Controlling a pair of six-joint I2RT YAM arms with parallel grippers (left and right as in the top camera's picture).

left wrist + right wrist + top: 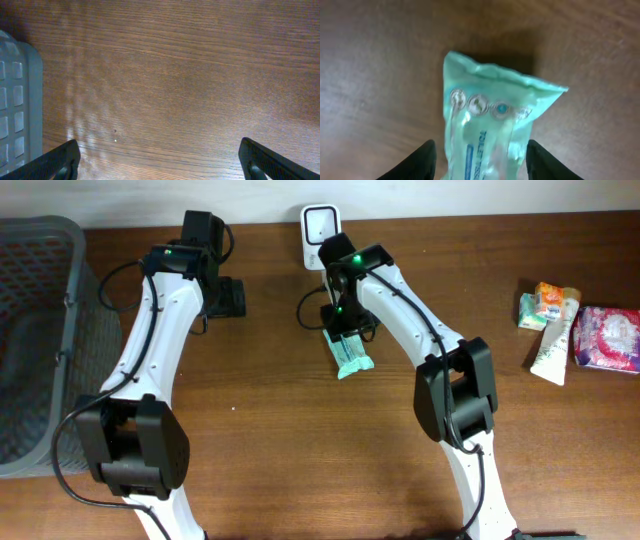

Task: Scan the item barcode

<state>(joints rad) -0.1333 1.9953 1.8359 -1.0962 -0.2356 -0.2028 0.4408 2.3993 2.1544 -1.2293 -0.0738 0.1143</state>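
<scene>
Packet (pixel 490 115) lengthwise inside right hand (pixel 481 152), its jaws apart, crimped end pointing away; left hand (pixel 159 152) spread wide.

Mint tissue pack (pixel 351 357) near scanner (pixel 318 227)

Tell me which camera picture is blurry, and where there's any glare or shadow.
Right wrist view: the tissue pack is soft and blurred, its print hardly legible, with a dark shadow on the table just beyond it. Left wrist view: the wood grain is sharp, with pale streaks of light beside the basket. Overhead view: sharp and evenly lit.
</scene>
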